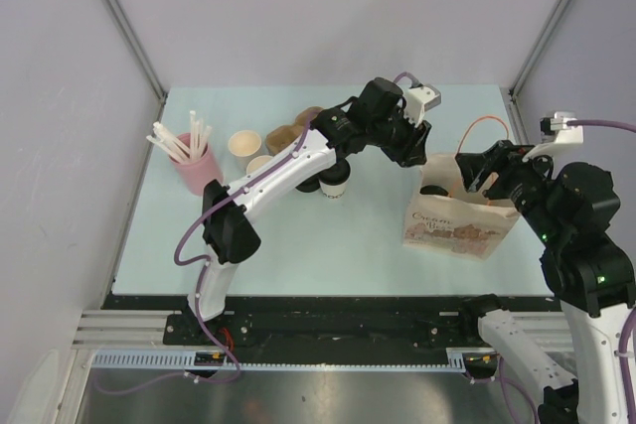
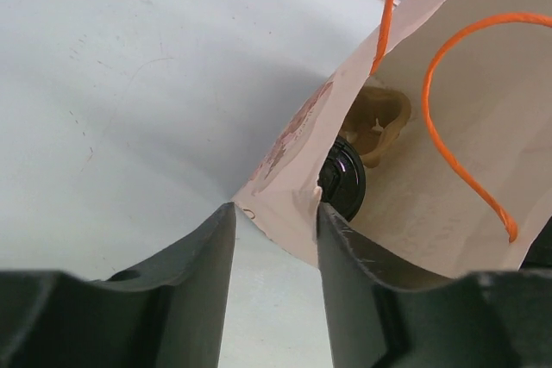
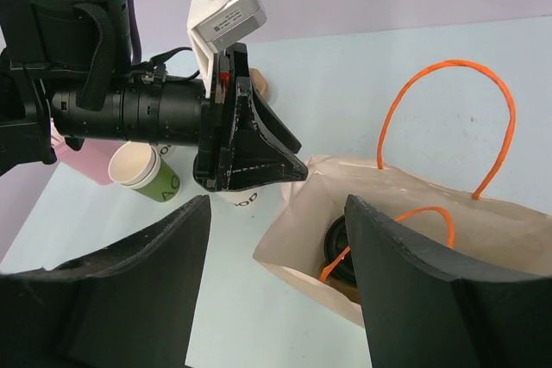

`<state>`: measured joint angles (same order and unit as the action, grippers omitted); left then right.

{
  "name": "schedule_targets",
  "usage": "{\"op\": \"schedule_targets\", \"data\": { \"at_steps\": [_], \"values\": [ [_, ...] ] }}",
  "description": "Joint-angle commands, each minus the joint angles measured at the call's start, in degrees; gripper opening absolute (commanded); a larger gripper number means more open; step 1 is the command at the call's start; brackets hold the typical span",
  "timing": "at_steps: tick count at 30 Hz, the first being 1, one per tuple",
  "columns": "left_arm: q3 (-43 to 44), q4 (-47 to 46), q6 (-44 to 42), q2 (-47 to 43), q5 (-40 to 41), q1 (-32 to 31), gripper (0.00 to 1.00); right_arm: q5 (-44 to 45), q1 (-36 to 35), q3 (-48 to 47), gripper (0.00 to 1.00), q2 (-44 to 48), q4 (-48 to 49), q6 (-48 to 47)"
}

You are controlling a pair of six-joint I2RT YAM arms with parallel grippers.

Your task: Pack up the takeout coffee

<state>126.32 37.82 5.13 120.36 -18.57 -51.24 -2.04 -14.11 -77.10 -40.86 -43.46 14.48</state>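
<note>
A paper bag [image 1: 459, 220] with orange handles stands at the right of the table. Inside it lies one takeout coffee; only its black lid [image 1: 433, 189] [image 2: 343, 180] [image 3: 338, 247] shows. The other takeout coffee [image 1: 335, 181], white-sided with a black lid, stands under my left arm, and its side [image 3: 244, 201] peeks out below the left fingers. My left gripper [image 1: 415, 154] [image 2: 276, 208] is open at the bag's left rim, the paper edge between its fingers. My right gripper [image 1: 485, 174] [image 3: 276, 204] hangs wide open over the bag's mouth [image 3: 388, 204], holding nothing.
A pink cup of white straws [image 1: 191, 164] stands at the back left. Several lidless paper cups [image 1: 244, 144] cluster beside it, one green-sided [image 3: 148, 174]. The left arm's forearm [image 1: 288, 171] spans the table's middle. Grey walls close in the table on three sides.
</note>
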Motion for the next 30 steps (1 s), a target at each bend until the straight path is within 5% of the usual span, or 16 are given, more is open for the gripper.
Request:
{"op": "schedule_targets", "data": {
  "at_steps": [1,10,18,24,28,30],
  "values": [
    [2.1,1.9,-1.5,-2.6,0.0,-0.2,0.54,-1.5,0.1,-1.3,0.69,-0.5,1.4,-0.4],
    [3.1,1.9,-4.9,-6.4,2.9,-0.2,0.84,-3.2,0.1,-1.3,0.69,-1.7,2.2,1.2],
    [1.3,2.1,-8.5,-12.5,6.0,0.3,0.99,-4.6,-0.2,-1.3,0.69,-3.6,5.8,3.0],
    [-3.6,2.5,-8.6,-18.0,4.8,2.3,1.0,-4.2,-2.8,-1.3,0.68,-6.7,7.6,4.7],
    [-10.6,2.8,-10.0,-23.7,8.1,7.0,1.0,5.2,-11.3,-2.6,0.65,-10.5,8.1,6.2],
    [-13.8,2.7,-10.7,-27.2,9.3,10.6,1.0,17.0,-19.4,-4.2,0.61,-14.6,6.6,7.0]
  ]
}}
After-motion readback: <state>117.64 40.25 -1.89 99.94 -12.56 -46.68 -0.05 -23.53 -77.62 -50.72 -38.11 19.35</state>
